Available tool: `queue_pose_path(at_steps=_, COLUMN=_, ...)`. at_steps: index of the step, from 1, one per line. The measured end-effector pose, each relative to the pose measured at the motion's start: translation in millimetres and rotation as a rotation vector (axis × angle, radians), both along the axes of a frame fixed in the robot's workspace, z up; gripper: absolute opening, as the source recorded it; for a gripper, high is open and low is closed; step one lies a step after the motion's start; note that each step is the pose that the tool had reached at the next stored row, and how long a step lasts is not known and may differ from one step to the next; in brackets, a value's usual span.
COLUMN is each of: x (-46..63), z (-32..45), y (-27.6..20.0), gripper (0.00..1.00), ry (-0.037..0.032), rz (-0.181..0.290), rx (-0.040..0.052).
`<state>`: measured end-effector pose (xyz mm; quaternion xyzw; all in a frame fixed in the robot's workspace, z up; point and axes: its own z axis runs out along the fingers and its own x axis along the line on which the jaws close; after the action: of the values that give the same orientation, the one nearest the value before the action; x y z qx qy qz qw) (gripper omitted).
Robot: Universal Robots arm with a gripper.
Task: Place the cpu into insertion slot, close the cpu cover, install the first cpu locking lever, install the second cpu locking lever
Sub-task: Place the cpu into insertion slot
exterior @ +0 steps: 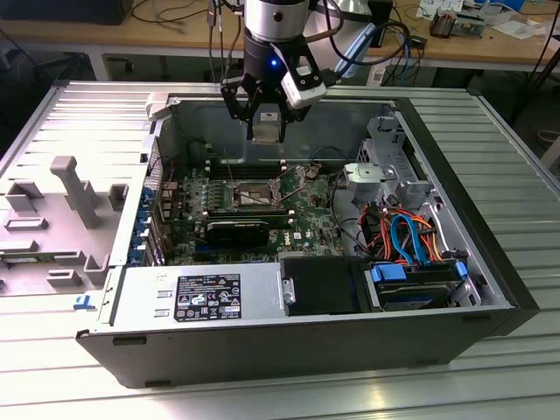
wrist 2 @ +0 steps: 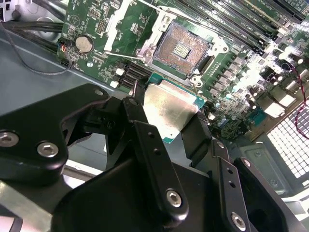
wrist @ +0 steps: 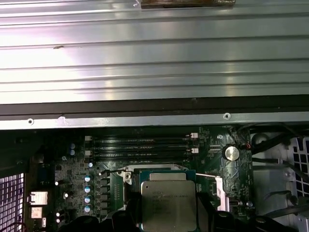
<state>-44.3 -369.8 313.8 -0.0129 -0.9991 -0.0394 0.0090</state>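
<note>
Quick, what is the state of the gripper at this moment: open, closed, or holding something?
The gripper is closed on the cpu, holding it clear of the insertion slot, which is empty.

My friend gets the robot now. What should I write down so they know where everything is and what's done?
Gripper: jaws shut on the cpu, held in the air above the motherboard.
Insertion slot: bare, pins showing, nothing in it.
Cpu cover: appears to stand open beside the slot.
Done: cpu picked up.
Left: seating the cpu, closing up, locking down.
</note>
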Motion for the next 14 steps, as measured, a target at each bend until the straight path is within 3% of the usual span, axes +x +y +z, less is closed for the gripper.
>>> queue_pose_path(at_steps=14, x=0.0, z=-4.5, y=-1.0, gripper=0.55, ry=0.0000, rz=0.000, rx=-0.0049)
